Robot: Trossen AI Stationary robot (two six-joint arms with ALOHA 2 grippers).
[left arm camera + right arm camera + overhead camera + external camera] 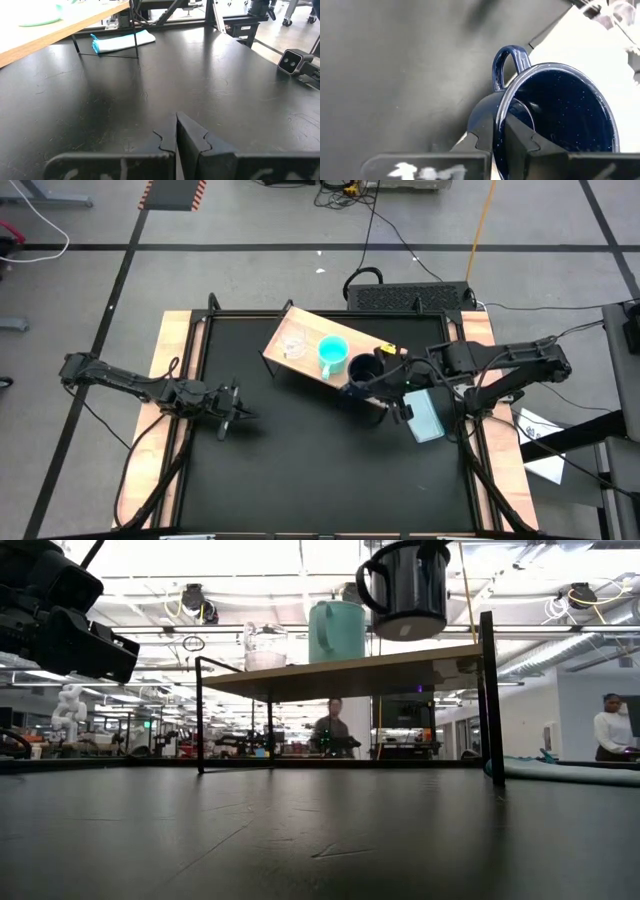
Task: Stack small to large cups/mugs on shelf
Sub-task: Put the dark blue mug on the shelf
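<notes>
The right hand, pinching the black mug's rim above the shelf's end, should lower it level beside the turquoise mug.

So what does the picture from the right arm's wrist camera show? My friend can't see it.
The right gripper is pinching the rim of a dark blue speckled mug, one finger inside and one outside. The mug's handle points away from the camera, with the black table below.

Dark jointed arms — black cabling
</notes>
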